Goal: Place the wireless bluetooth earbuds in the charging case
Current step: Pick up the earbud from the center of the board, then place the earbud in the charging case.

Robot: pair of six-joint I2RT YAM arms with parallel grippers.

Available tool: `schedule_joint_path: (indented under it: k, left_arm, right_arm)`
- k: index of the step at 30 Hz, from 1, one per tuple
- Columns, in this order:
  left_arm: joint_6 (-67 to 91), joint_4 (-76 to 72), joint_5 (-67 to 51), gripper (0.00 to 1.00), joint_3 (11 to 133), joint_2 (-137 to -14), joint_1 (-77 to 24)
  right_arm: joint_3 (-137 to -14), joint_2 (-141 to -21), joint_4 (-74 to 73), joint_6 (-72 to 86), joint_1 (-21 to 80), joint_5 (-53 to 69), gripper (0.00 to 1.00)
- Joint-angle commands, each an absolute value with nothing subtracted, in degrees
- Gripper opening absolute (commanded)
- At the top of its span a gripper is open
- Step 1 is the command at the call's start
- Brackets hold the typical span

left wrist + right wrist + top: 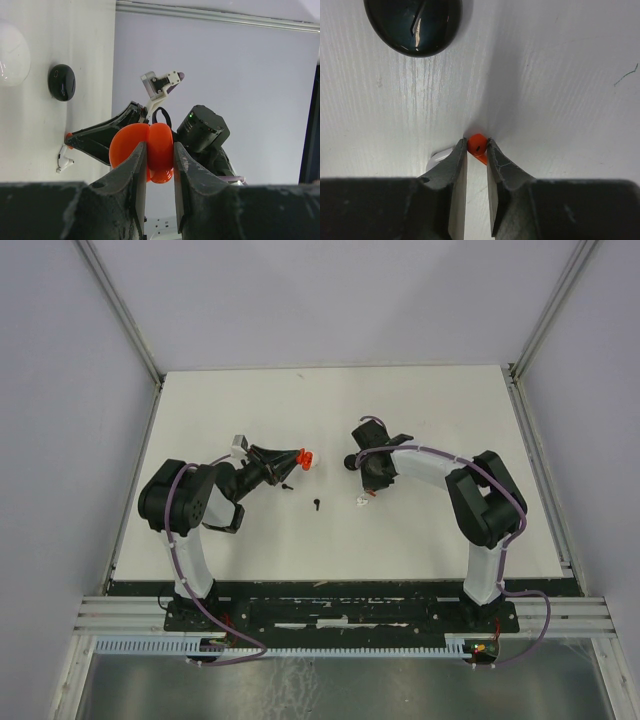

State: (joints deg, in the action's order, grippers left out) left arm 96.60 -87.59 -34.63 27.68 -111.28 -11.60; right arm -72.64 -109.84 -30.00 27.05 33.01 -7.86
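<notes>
Nearest to the arm bases, a black earbud (317,505) lies alone on the white table (450,420), between the two arms. Just to the right of it, the right gripper (477,150) points down at the table. Its jaws are almost together, and they pinch the red earbud (476,142) between the tips. This earbud is still down at the table surface. A white earbud (440,158) lies just beside it, partly hidden behind one finger. A little further, on the left side, a second black earbud (287,485) lies near the left gripper (159,147). This gripper reaches toward the middle of the table with its jaws pressed on the orange case (127,145), and it holds the case by the edge. In the left wrist view the case shows two rounded halves side by side, so it looks open, but I cannot tell this for sure. It does not touch the table. Beyond the right gripper, a black case (412,25), round and shiny, rests on the table near the red earbud but apart from it. At the edge of the left wrist view, a white round thing (10,57) is cut off by the frame.
</notes>
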Motion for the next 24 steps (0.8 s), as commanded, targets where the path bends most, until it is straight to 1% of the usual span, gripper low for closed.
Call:
schedule_joint_path:
  k: [1,4,8,12,15,18,24]
  left_arm:
    - [96.20,-99.07,-35.64,0.03,27.41,-111.01,-11.30]
    - [96.28,-99.06,-35.68,0.03,27.39,-110.88,-11.28]
    - [96.48,-99.03,-35.57,0.03,27.40,-110.08,-11.33]
    - [96.83,-99.01,-34.72,0.03,27.39,-109.50,-11.91]
    - [97.12,-98.99,-33.76,0.03,28.24,-109.59,-13.26]
    - [100.02,-98.99,-32.22,0.03,29.65,-109.76,-14.52]
    - [103.14,-97.85,-28.95,0.03,33.04,-108.93,-16.91]
  right_arm:
    - [-75.19,-110.37,-30.78,26.50,33.34,-8.55,0.19]
    - [-74.52,-107.82,-28.00,26.81,33.29,-8.65,0.14]
    - [-70.80,-101.29,-19.56,28.18,32.77,-7.25,0.11]
    - [-68.03,-95.83,-11.46,30.74,32.23,-4.59,0.06]
    - [-64.13,-92.34,-2.48,33.35,32.14,-1.65,0.04]
    - [-58.95,-89.44,10.54,36.56,32.04,0.84,0.03]
    - [-55.13,-89.22,25.60,38.35,32.06,6.14,0.01]
